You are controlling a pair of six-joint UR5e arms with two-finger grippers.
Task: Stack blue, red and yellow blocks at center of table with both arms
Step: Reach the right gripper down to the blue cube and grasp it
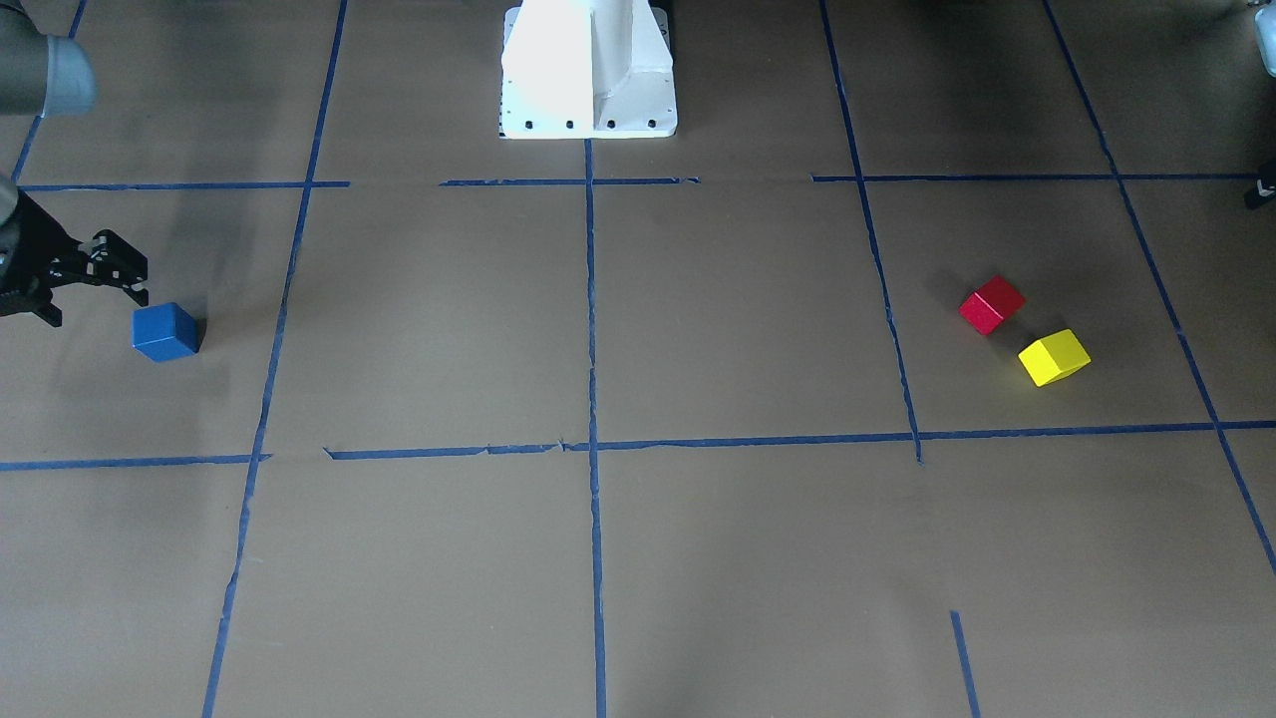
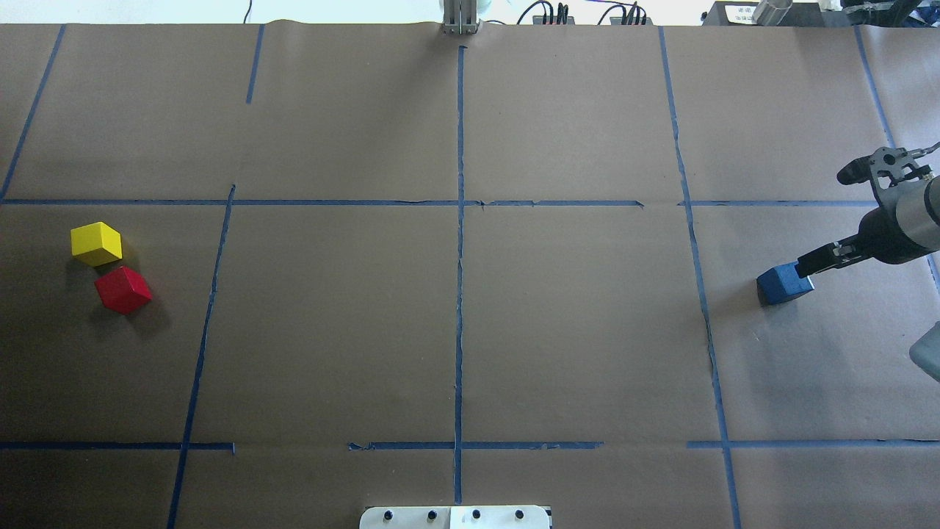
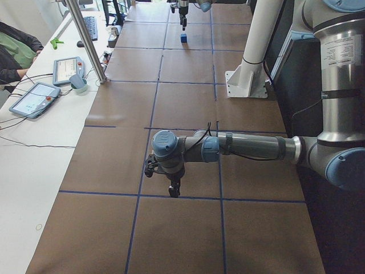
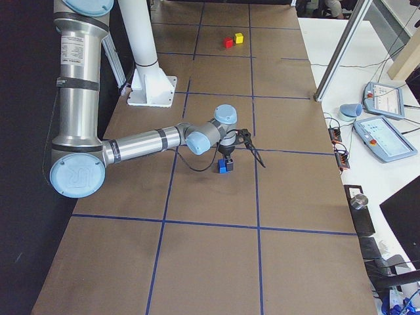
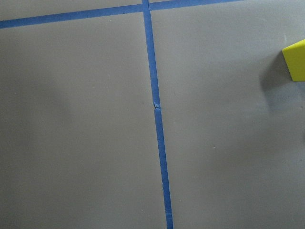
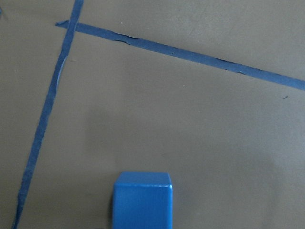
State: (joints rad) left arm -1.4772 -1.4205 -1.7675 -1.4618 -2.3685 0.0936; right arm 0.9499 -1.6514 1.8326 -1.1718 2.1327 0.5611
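The blue block (image 1: 165,331) sits flat on the table (image 1: 758,558), just to the side of the right gripper (image 1: 95,302), which hangs a little higher. The right side view shows the fingers in line with it, but the offset in the two steep views reads as partly a sideways gap, not only as height. The fingers (image 1: 135,289) are spread wider than the block, with nothing between them yet. In the right wrist view the block lies at the bottom middle of the frame with its edges square to the view, so I judge it lined up with the fingers. Being a cube, it has no long axis to turn for. The move ahead looks like a short move sideways over the block, a drop and a pinch on two opposite faces.

The red block (image 1: 992,304) and yellow block (image 1: 1054,357) lie just beside each other, well apart from these fingers, across the middle tape line (image 2: 459,323) on the left arm's half. The left gripper (image 3: 174,190) is the nearer one to them. Its wrist view catches a corner of the yellow block at the frame's right edge, so that block lies off to one side of its fingers, not under them. The left fingers are spread — only the left side view shows them. No block is at the centre, so the stack is not begun.
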